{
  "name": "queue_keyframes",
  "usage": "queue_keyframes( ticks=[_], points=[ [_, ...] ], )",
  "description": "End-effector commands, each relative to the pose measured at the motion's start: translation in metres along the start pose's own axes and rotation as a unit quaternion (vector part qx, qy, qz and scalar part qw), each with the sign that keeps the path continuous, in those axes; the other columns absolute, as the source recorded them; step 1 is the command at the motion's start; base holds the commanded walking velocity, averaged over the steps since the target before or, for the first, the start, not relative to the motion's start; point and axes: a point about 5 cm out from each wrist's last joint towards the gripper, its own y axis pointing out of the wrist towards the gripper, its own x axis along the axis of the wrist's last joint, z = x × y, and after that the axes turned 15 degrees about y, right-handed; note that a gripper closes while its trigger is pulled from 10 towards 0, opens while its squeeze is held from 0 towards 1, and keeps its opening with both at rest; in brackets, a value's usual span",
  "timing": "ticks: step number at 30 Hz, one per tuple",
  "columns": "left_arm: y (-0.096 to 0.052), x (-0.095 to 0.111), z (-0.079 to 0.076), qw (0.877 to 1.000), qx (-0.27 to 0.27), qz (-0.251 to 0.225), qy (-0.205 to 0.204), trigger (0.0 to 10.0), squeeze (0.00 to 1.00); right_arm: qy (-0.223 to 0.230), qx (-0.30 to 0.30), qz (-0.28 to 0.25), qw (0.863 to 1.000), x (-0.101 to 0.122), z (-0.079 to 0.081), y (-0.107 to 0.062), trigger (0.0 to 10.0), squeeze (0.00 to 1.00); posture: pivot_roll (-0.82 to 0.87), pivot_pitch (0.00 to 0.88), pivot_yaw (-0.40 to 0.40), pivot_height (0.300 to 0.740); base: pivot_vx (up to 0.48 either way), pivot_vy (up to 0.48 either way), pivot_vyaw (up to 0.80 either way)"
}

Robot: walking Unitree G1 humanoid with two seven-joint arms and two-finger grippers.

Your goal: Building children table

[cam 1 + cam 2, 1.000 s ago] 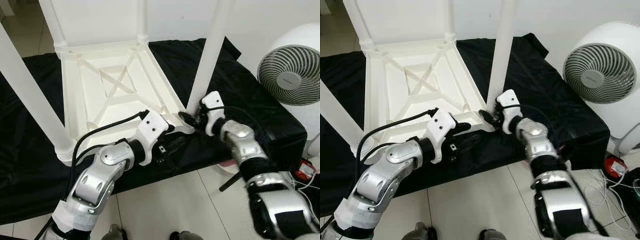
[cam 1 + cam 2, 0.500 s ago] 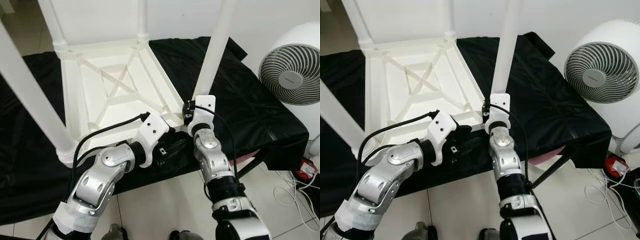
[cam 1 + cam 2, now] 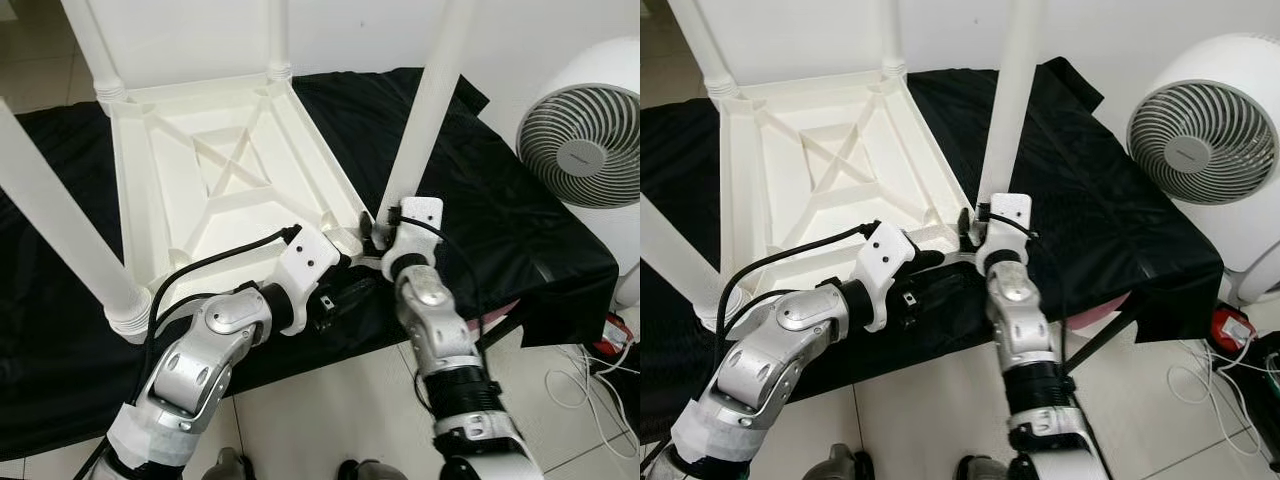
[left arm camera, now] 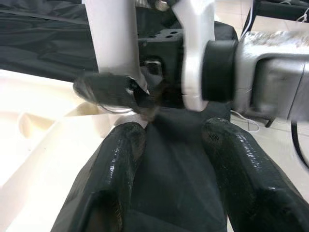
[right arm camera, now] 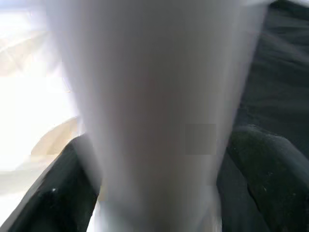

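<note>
A white children's table lies upside down on a black cloth, its legs pointing up. My right gripper is at the base of the near-right leg, its fingers around it. In the right wrist view the leg sits between both black fingers. My left gripper is held open above the cloth just off the table's near edge, beside that same corner. In the left wrist view its fingers stand apart with nothing between them, facing the leg and the right wrist.
Three other legs rise at the near left and at the far corners. A round white fan stands at the right beside the cloth. Cables lie on the tiled floor at the right.
My right arm has swung in from the right side to the front of the near-right leg, and its gripper now straddles the leg's base. The left arm has hardly moved.
</note>
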Motion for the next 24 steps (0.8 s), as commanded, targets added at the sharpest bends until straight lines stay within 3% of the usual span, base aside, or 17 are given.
queue_keyframes(
  ticks=[1,4,8,15,17,20,24],
  points=[
    [-0.001,-0.001,-0.002,1.0,0.004,0.004,-0.003,10.0,0.0,-0.014,0.058,0.041,0.997,-0.007,-0.007,-0.004,10.0,0.0,-0.04,0.085,-0.015,0.74,0.0,0.0,0.0],
    [-0.002,-0.001,-0.002,1.0,0.002,0.004,-0.003,10.0,0.0,-0.053,0.113,0.08,0.989,-0.008,-0.021,-0.007,10.0,0.0,-0.05,0.087,-0.011,0.74,0.0,0.0,0.0],
    [-0.001,-0.001,-0.001,1.0,-0.002,0.004,0.0,10.0,0.0,-0.1,0.147,0.078,0.981,0.003,-0.037,-0.005,10.0,0.0,-0.06,0.092,0.0,0.74,0.0,0.0,0.0],
    [-0.001,-0.001,0.0,1.0,-0.002,0.005,0.001,10.0,0.0,-0.114,0.214,0.076,0.967,0.015,-0.033,-0.001,10.0,0.0,-0.06,0.093,0.007,0.74,0.0,0.0,0.0],
    [0.0,-0.001,0.001,1.0,-0.004,0.005,0.003,10.0,0.0,-0.131,0.263,0.081,0.953,0.024,-0.027,0.01,10.0,0.0,-0.05,0.095,0.011,0.74,0.0,0.0,0.0],
    [-0.001,-0.002,0.001,1.0,-0.006,0.007,0.002,10.0,0.0,-0.144,0.285,0.093,0.943,0.026,-0.026,0.014,10.0,0.0,-0.05,0.095,0.011,0.74,0.0,0.0,0.0],
    [-0.001,-0.002,0.001,1.0,-0.006,0.007,0.002,10.0,0.0,-0.144,0.285,0.093,0.943,0.026,-0.026,0.014,10.0,0.0,-0.05,0.095,0.011,0.74,0.0,0.0,0.0]
  ],
)
